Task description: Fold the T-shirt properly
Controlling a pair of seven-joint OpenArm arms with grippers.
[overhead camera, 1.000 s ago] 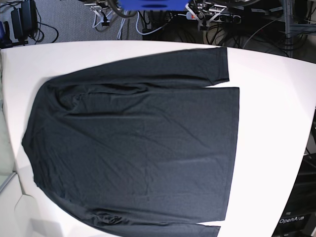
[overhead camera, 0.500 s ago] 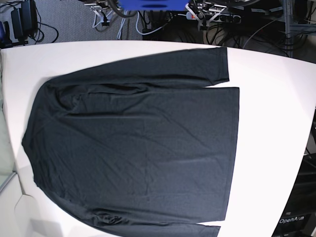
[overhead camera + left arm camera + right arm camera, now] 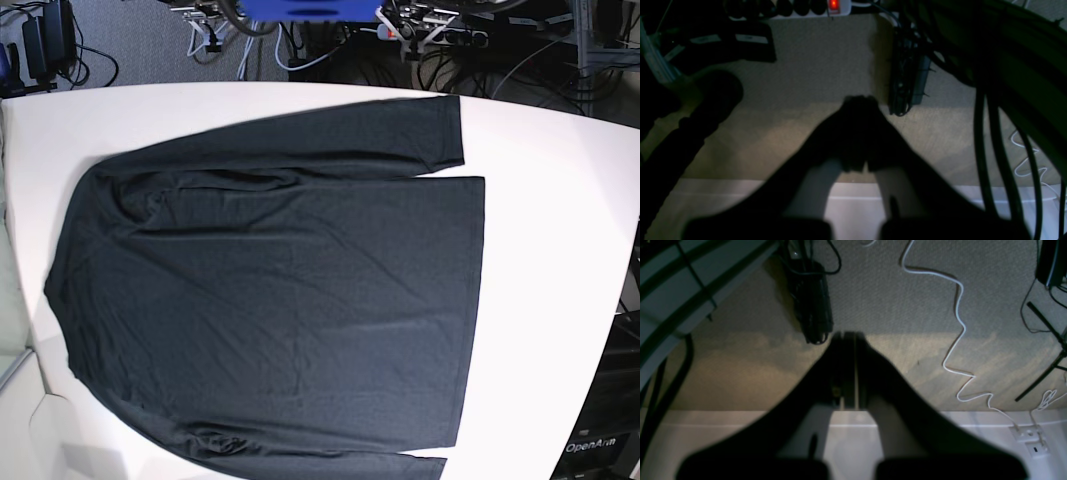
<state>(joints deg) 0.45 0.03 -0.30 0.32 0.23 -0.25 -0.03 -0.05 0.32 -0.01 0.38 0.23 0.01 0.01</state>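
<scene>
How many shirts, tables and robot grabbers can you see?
Shirt: 1, black, spread flat
Table: 1, white
Grippers: 2, the left gripper and the right gripper, both with jaws shut and holding nothing
Total: 4

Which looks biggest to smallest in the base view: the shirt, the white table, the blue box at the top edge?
1. White table: it spans nearly the whole view.
2. Shirt: it covers most of the table.
3. Blue box: a small strip, cut off by the frame and farther away, so its true size is unsure.
</scene>
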